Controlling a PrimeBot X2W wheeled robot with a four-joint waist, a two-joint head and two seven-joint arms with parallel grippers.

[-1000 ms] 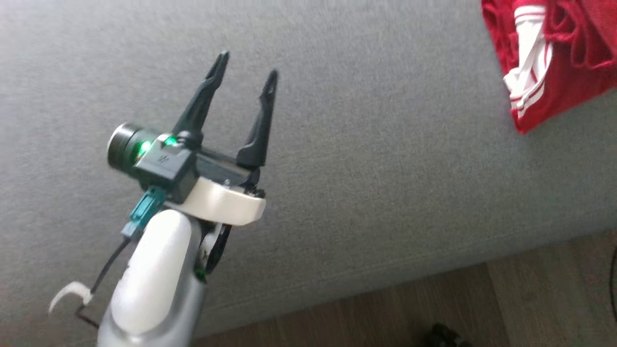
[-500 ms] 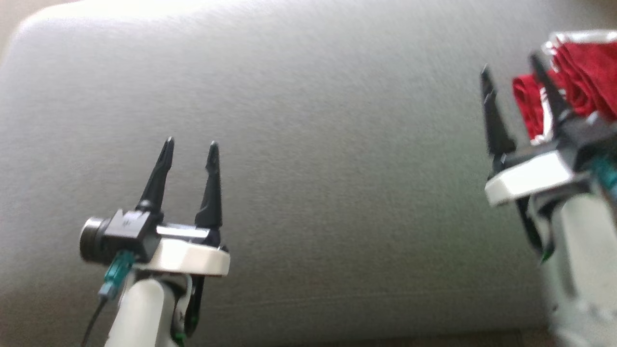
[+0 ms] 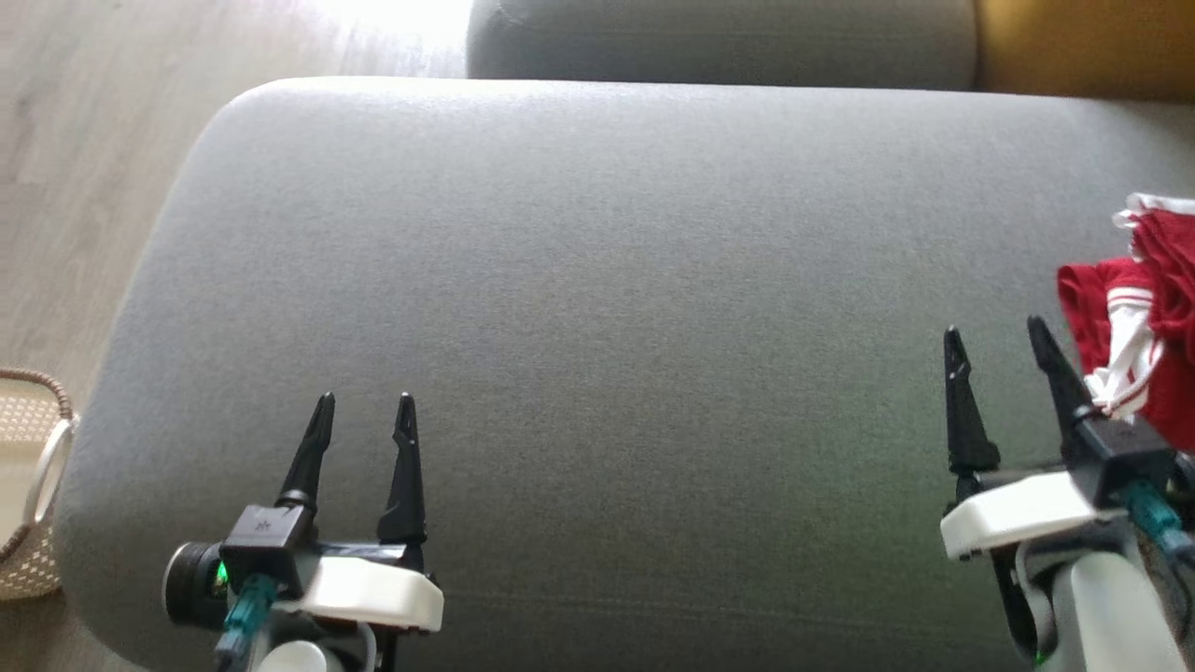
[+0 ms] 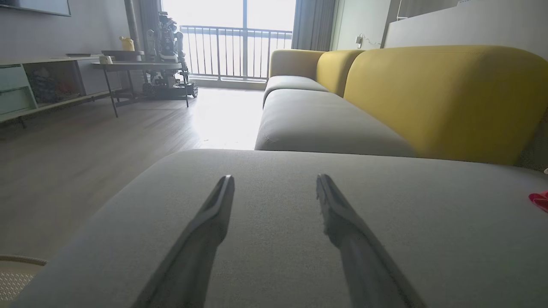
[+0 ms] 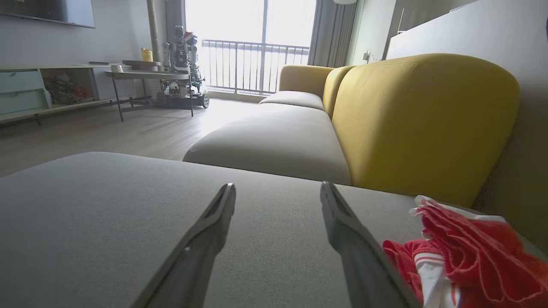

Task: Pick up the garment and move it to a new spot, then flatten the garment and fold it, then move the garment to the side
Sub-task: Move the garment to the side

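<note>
A wide grey sofa seat lies before the robot, with wood floor to its left and a yellow backrest at the far right. A crumpled red garment with white stripes lies at the seat's right edge. A woven basket stands on the floor at the left. The left gripper and the right gripper hover above the seat's near side, each with jaws apart and holding nothing; the garment lies just beside the right one. A mark on the left wrist camera housing is too small to read.
</note>
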